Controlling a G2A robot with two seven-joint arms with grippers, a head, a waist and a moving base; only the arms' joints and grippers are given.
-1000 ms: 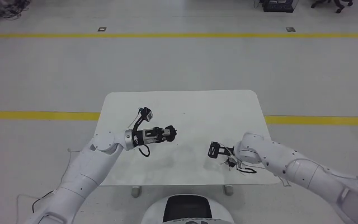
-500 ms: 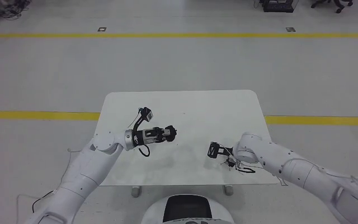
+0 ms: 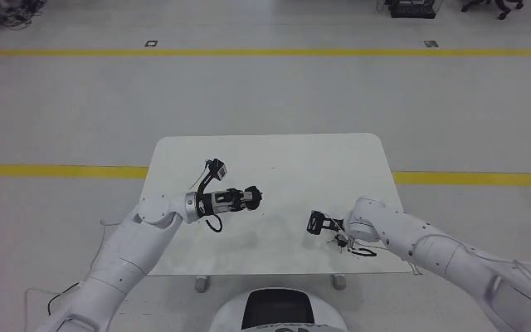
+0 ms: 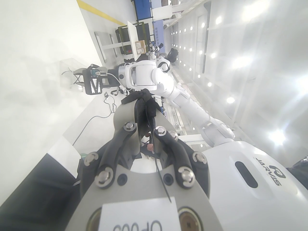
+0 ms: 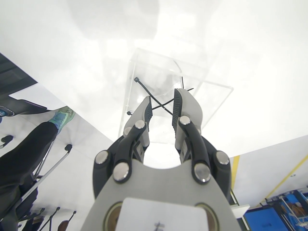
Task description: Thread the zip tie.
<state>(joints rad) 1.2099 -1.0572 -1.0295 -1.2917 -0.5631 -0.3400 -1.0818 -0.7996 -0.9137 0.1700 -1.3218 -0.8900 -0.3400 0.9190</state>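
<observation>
Left gripper (image 4: pixel 142 97) is clamped tight on a black zip tie (image 4: pixel 147 118), whose thin tail runs back between the fingers toward the wrist. It hangs above the white table (image 3: pixel 274 158), well apart from the right gripper (image 3: pixel 315 222). That right gripper stands partly open, its jaws a moderate gap apart and gripping nothing, poised just over a clear plastic box (image 5: pixel 216 90) on the table. Inside the box, straight ahead of its fingertips, two loose black zip ties (image 5: pixel 144 90) lie crossed, and their crossing shows in the gap between the jaws. Whether the fingertips touch them cannot be told. One tie's square head (image 5: pixel 136 80) lies just beyond one fingertip.
</observation>
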